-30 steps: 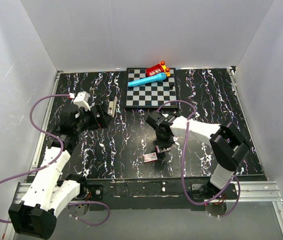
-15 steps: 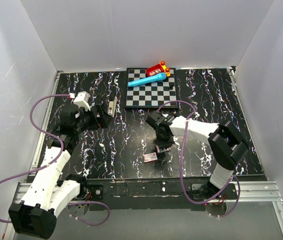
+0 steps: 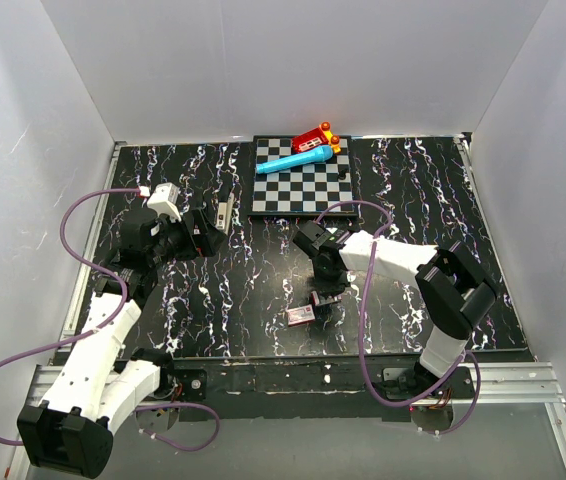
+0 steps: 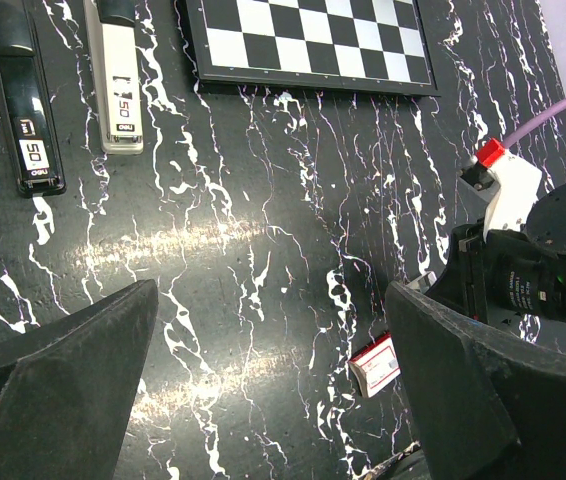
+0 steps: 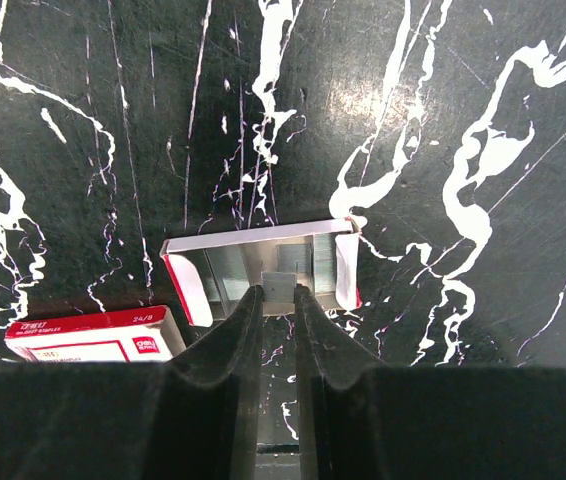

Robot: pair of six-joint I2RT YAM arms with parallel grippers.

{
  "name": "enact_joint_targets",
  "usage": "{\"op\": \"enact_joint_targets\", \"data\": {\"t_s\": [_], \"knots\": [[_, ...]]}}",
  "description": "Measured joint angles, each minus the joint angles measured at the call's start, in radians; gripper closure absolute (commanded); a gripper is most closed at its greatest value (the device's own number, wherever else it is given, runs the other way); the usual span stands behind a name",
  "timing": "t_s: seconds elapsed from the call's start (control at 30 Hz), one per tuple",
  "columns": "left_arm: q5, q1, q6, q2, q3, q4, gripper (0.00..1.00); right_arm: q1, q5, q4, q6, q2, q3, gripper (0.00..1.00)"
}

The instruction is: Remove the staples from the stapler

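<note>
Right jaws clamped on staple strip (image 5: 278, 284) over open staple tray (image 5: 191, 290); left jaws wide apart near stapler (image 3: 225, 212); likely next: release into tray.

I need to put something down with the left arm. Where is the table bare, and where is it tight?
Bare: the far right corner between the chessboard and the right wall; the middle between left gripper and right gripper. Tight: by the stapler, and around the staple tray and box.
</note>
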Motion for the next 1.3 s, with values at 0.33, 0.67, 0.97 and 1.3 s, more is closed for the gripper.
{"op": "enact_joint_targets", "data": {"t_s": [0.33, 0.67, 0.97, 1.3], "knots": [[0.004, 0.000, 0.000, 0.002, 0.000, 0.000, 0.02, 0.000, -0.007, 0.000, -0.001, 0.000, 0.000, 0.76], [0.011, 0.000, 0.000, 0.003, 0.000, 0.000, 0.02, 0.000, -0.016, 0.000, -0.002, 0.000, 0.000, 0.65], [0.015, 0.000, 0.000, 0.004, 0.000, 0.000, 0.02, 0.000, -0.014, -0.003, -0.002, -0.005, 0.000, 0.65], [0.039, 0.000, 0.001, 0.016, 0.000, 0.004, 0.02, -0.009, 0.030, -0.036, -0.015, -0.130, 0.000, 0.65]]}}
